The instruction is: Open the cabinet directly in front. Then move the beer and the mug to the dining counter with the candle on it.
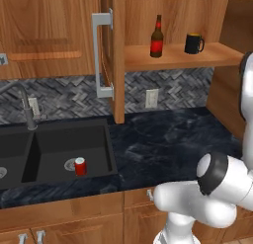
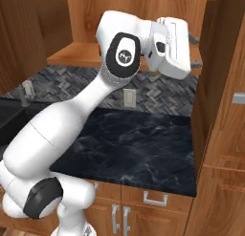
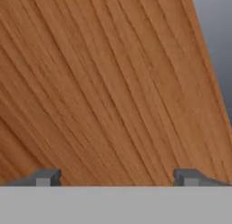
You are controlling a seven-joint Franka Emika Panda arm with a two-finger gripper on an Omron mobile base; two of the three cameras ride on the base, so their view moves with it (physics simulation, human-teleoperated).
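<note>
The cabinet (image 1: pixel 141 20) stands open, its left door (image 1: pixel 117 65) swung out edge-on with its silver bar handle (image 1: pixel 101 55) facing me. On its shelf (image 1: pixel 168 59) the beer (image 1: pixel 156 36) stands upright, and the mug (image 1: pixel 193 43) sits to its right. My gripper (image 2: pixel 195 51) is raised at shelf height, to the right of the shelf, pointing at the opened right door (image 2: pixel 222 87). In the hand view my gripper (image 3: pixel 117 177) is open, with only close wood grain between the fingertips (image 3: pixel 45 177). The dining counter and the candle are out of view.
Below the cabinet runs a black marbled counter (image 1: pixel 168 139) with a black sink (image 1: pixel 54 149) at the left. A short red can (image 1: pixel 80 166) stands in the sink and a faucet (image 1: pixel 27 107) rises behind it. My arm crosses above the counter (image 2: pixel 95 101).
</note>
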